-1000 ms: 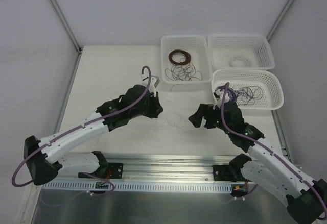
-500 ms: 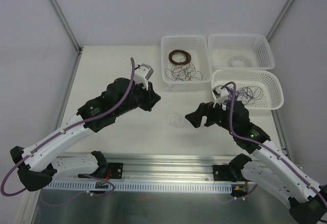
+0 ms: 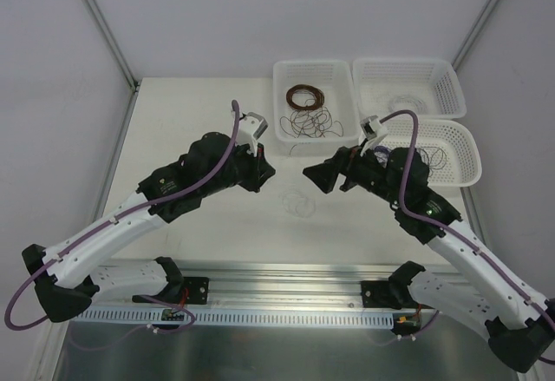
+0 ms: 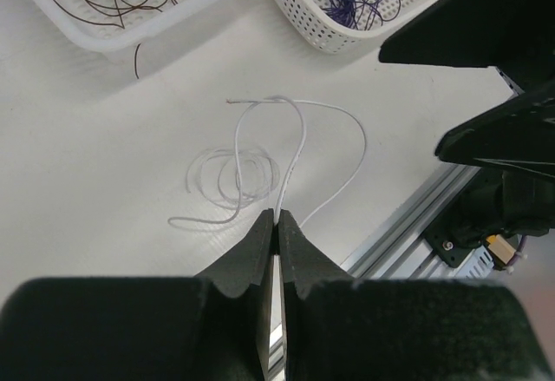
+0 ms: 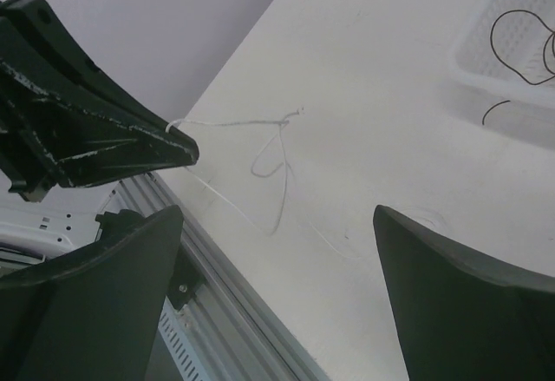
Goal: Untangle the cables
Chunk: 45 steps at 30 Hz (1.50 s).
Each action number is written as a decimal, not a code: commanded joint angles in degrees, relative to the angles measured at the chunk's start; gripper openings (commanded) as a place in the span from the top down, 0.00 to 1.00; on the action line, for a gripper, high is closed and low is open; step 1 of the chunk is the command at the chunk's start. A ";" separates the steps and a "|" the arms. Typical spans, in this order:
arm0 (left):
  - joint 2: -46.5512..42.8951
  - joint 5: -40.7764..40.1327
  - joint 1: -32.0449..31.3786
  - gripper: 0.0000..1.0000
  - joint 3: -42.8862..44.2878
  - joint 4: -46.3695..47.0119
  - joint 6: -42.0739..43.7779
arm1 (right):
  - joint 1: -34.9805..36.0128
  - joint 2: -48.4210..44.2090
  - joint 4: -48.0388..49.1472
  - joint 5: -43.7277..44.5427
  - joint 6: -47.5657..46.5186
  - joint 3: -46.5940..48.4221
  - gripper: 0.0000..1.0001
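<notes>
A hair-thin white wire [image 4: 299, 134] hangs above a small loose coil [image 3: 297, 202] on the table, and my left gripper [image 4: 277, 218] is shut on its upper strand. In the right wrist view the same wire [image 5: 279, 151] hangs from the left gripper's fingertips [image 5: 178, 142]. My right gripper [image 5: 277, 259] is open and empty, hovering just right of the coil, and shows from above as the right gripper [image 3: 316, 176]. The cables lie in baskets: loose dark strands [image 3: 312, 124] and purple strands [image 3: 423, 157].
Three white baskets stand at the back right: the left one [image 3: 279, 95] also holds a neat brown coil [image 3: 303, 96], the far one [image 3: 451, 86] holds pale wire, and the near right one [image 3: 464, 168] holds purple strands. An aluminium rail [image 3: 286, 272] runs along the near edge.
My left gripper has lifted with the white wire. My right gripper has swung left and away from its base, toward the coil, staying open.
</notes>
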 commanded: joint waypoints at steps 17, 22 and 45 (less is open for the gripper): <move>1.81 -14.20 -0.20 0.98 -1.30 0.40 -8.14 | 4.06 5.31 0.02 3.08 -0.66 3.61 0.99; 1.80 -17.30 1.90 0.91 -2.09 -0.75 -15.52 | 3.97 2.15 -4.73 3.96 -4.26 8.09 0.99; -6.54 -15.11 2.53 0.01 -12.88 -0.57 -13.68 | -13.33 20.15 -16.79 19.26 -24.92 55.71 0.99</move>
